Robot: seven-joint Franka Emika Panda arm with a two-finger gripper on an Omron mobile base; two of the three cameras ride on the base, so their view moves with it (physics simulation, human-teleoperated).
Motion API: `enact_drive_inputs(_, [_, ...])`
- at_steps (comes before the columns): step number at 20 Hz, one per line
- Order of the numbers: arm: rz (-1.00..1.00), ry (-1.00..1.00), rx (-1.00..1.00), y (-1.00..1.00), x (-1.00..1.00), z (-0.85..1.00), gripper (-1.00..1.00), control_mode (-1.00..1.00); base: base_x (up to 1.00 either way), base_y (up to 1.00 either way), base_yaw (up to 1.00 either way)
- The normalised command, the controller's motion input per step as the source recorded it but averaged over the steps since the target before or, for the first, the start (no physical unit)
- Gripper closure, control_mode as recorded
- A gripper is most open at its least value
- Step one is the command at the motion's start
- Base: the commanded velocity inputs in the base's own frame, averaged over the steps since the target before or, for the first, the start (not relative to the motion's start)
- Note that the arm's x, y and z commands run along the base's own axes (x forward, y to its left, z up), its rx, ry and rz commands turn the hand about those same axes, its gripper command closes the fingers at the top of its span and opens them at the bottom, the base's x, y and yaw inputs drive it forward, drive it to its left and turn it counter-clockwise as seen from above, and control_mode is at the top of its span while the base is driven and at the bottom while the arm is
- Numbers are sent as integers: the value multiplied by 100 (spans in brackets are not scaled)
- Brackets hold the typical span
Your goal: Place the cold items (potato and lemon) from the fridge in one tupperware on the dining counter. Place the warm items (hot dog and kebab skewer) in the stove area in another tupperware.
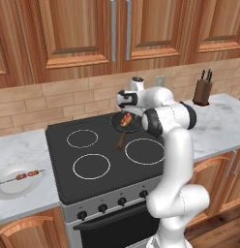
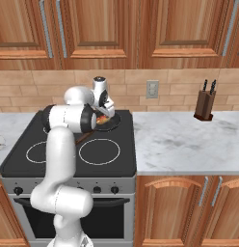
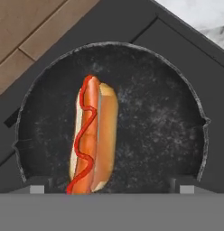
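i have the gripper [image 3: 109, 187] hanging over the pan [image 3: 168, 135] on the stove's [image 1: 59, 140] rear right burner, its fingers spread wide apart and holding nothing, the two tips just peeking up at the bottom of the hand view. the hot dog [image 3: 92, 137] lies in the pan off to one side of the line between the tips, close to one finger, and its long axis runs across that line, so i judge i need to slide sideways to centre it, then come straight down to close across its width. the kebab skewer [image 1: 22, 177] waits on a plate [image 1: 8, 191] on the counter's left end.
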Motion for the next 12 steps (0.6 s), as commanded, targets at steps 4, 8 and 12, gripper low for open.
enact_drive_inputs(4, [2, 0, 0, 1, 50, -24, -100, -100, 0, 0, 0])
enact_drive_inputs(8, [0, 2, 0, 1, 47, -20, -100, -100, 0, 0, 0])
enact_drive_inputs(12, [0, 6, 0, 0, 26, -18, -100, -100, 0, 0, 0])
